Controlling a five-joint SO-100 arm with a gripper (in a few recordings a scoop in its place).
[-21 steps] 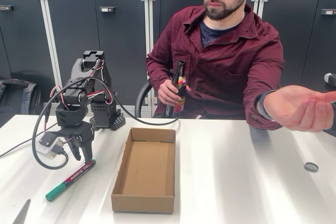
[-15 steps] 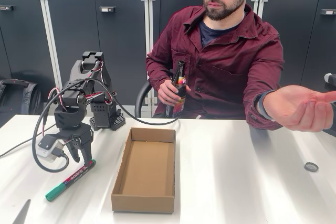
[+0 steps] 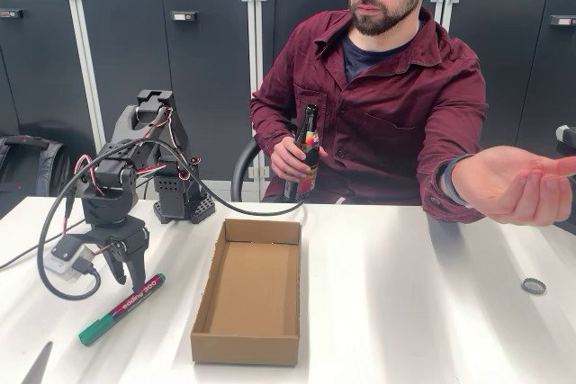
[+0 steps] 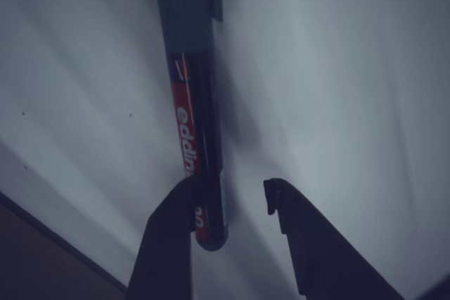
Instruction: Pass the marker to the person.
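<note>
One marker (image 3: 120, 309) is lying flat on the table (image 3: 405, 312), ready for picking. Above its far end the gripper (image 3: 126, 278) is hovering with jaws spread. Beside it, the box (image 3: 249, 291) is sitting empty. Behind, the person (image 3: 387, 96) is holding out an open palm (image 3: 517, 186), probably waiting.

marker (image 3: 120, 309): green cap, dark barrel, red label with white print; wrist view is dim and bluish, the cap there looks grey-teal, probably the lighting. gripper (image 3: 126, 278) and arm black, with red, white and black wires. table (image 3: 414, 312) white, glossy. cardboard box (image 3: 248, 292) plain brown. person (image 3: 387, 105): maroon shirt over a dark navy tee. bottle (image 3: 303, 155) dark glass, label multicoloured with orange/yellow. cabinets (image 3: 162, 51) dark grey doors, light grey frames. bottle cap (image 3: 533, 286) dark grey.
</note>
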